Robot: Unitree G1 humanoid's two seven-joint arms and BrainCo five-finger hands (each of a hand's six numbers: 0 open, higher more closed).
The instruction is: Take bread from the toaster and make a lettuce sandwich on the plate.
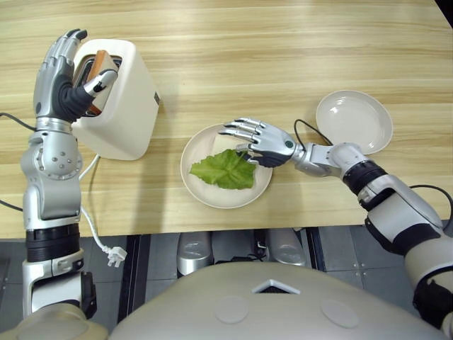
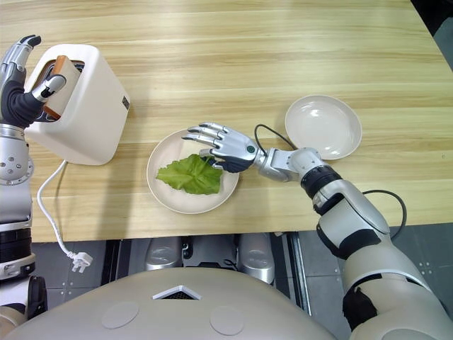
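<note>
A white toaster (image 1: 131, 106) stands at the table's left. A brown-crusted bread slice (image 1: 106, 61) sticks up out of its slot. My left hand (image 1: 65, 79) is at the slot, thumb on one face of the slice and fingers open, not yet gripping it. In the middle, a cream plate (image 1: 187, 164) holds a pale bread slice (image 1: 225, 143) with a green lettuce leaf (image 1: 226, 171) on top. My right hand (image 1: 260, 140) hovers over the plate's right side. Its fingers are spread and hold nothing, and the thumb is close to the leaf's edge.
An empty white plate (image 1: 354, 120) lies at the right, just behind my right forearm. The toaster's white cable and plug (image 1: 113, 252) hang over the front table edge at the left. Bare wooden tabletop stretches across the back.
</note>
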